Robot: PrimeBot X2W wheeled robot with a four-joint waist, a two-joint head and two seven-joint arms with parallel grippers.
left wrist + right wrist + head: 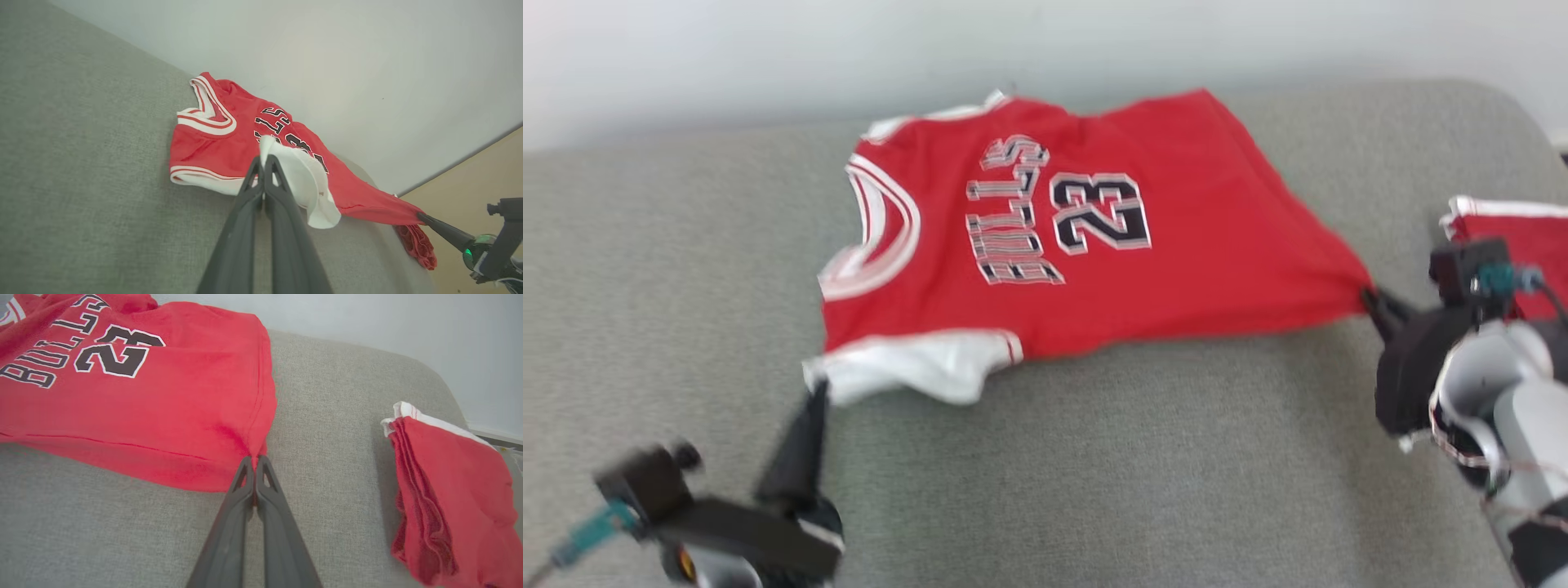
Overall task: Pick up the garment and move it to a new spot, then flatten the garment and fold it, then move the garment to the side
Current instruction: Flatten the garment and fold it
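Left fingers (241, 216), right fingers (233, 514) seemingly pinching jersey (1201, 245)

Everything here sits on a grey woven cushion (1094, 474) with a rounded far right corner. A red jersey (1192, 245) with 23 on it lies spread sideways across the far half. A folded red garment (1515, 237) sits at the right edge, not touching it.
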